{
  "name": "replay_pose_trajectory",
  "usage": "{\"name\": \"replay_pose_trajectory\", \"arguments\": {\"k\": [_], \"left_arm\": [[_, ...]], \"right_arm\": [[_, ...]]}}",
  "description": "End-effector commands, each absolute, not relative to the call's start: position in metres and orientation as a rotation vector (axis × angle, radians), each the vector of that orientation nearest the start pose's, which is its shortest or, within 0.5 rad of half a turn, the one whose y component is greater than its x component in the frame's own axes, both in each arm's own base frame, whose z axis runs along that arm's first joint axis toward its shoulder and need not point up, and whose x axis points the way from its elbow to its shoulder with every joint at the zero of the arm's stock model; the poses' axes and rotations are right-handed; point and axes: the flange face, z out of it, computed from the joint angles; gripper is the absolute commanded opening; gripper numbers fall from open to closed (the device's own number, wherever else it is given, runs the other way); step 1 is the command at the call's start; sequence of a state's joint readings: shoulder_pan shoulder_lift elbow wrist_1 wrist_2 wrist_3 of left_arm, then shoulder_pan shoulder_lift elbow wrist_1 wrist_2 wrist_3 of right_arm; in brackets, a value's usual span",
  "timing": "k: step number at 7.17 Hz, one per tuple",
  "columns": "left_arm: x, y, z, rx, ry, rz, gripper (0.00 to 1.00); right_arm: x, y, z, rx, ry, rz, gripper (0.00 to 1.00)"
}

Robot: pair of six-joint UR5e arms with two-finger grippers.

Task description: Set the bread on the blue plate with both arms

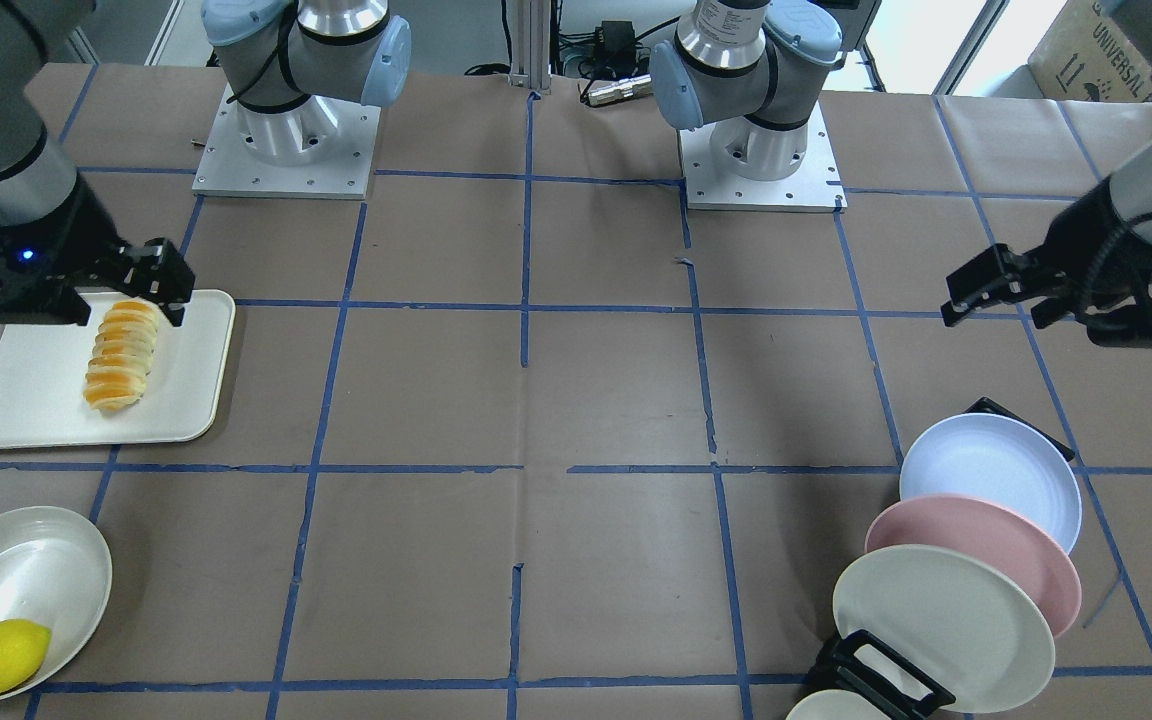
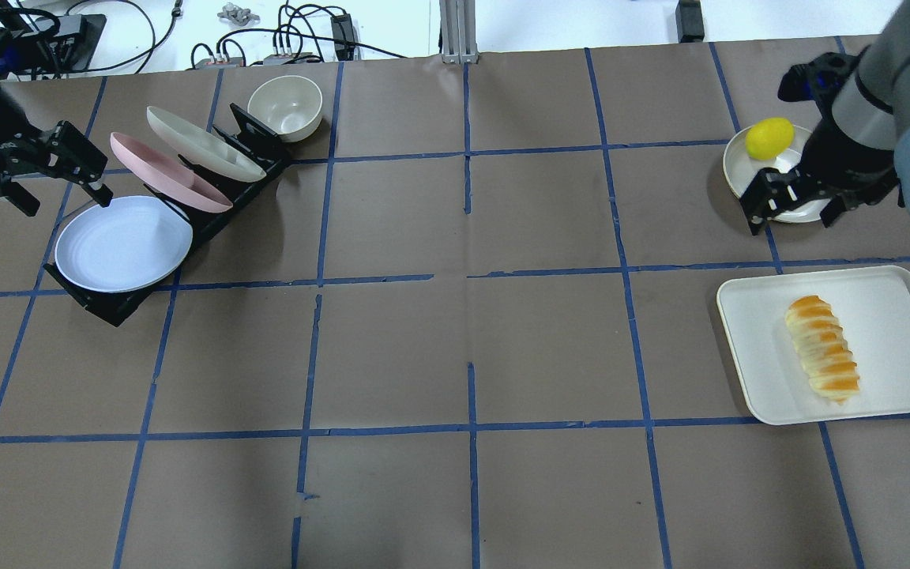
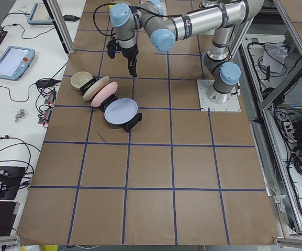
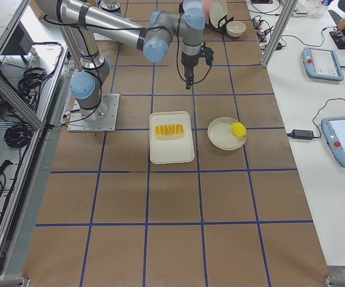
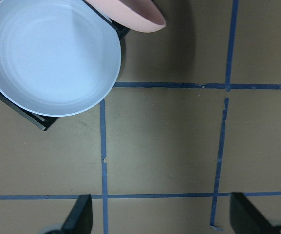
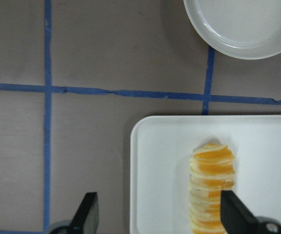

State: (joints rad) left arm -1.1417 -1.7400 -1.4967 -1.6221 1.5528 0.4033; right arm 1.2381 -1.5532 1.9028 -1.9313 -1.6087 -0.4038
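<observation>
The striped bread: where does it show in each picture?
Front-facing: bread at left, on the white tray.
Overhead: bread lower right.
Exterior left: not in it.
Exterior right: bread near centre.
Left wrist: not in it.
Right wrist: bread bottom right.
Shared landmark: the white tray under it.

Worktop (image 2: 455, 340), sides as the robot has them.

Left half: a rack (image 2: 99, 307) runs slantwise from near-left to far-right. It carries three plates in a row: near plate (image 2: 123, 243), middle plate (image 2: 163, 170) behind it, far plate (image 2: 202, 144) behind that. A bowl (image 2: 285, 107) stands just beyond the rack's far end.

Right half: a tray (image 2: 897, 332) lies near the right edge. The bread (image 2: 821, 346) lies on it, lengthwise near-to-far, about mid-tray. Behind the tray, apart from it, a dish (image 2: 733, 167) holds a lemon (image 2: 769, 138) at its far rim.

Left gripper (image 2: 68, 205) hangs on the near side of the rack, nearer than the near plate. Right gripper (image 2: 793, 225) hangs above the tray-and-dish area; exact spot not determinable.
</observation>
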Motion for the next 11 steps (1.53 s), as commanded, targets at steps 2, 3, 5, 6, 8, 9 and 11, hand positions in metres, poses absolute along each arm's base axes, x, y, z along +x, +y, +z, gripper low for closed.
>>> {"name": "replay_pose_trajectory", "arguments": {"k": [2, 3, 5, 6, 8, 9, 11], "left_arm": [[0.224, -0.575, 0.379, 0.057, 3.25, 0.218, 1.0], [0.262, -0.595, 0.343, 0.116, 3.227, 0.132, 1.0], [0.292, -0.619, 0.282, 0.094, 3.25, 0.165, 1.0], [0.29, -0.628, 0.258, 0.109, 3.255, 0.18, 0.99], [0.291, -0.63, 0.235, 0.108, 3.27, 0.201, 0.88], [0.29, -0.631, 0.228, 0.11, 3.276, 0.212, 0.76], [0.289, -0.636, 0.226, 0.097, 3.317, 0.172, 0.33]], "right_arm": [[-0.107, -0.445, 0.241, -0.088, 3.17, 0.038, 0.89], [-0.112, -0.445, 0.224, -0.1, 3.151, 0.083, 0.89], [-0.135, -0.445, 0.198, -0.089, 3.13, 0.128, 0.89], [-0.135, -0.445, 0.193, -0.089, 3.122, 0.14, 0.89], [-0.133, -0.442, 0.187, -0.089, 3.112, 0.156, 0.89], [-0.13, -0.439, 0.182, -0.086, 3.103, 0.158, 0.86], [-0.128, -0.436, 0.179, -0.088, 3.115, 0.135, 0.54]]}}
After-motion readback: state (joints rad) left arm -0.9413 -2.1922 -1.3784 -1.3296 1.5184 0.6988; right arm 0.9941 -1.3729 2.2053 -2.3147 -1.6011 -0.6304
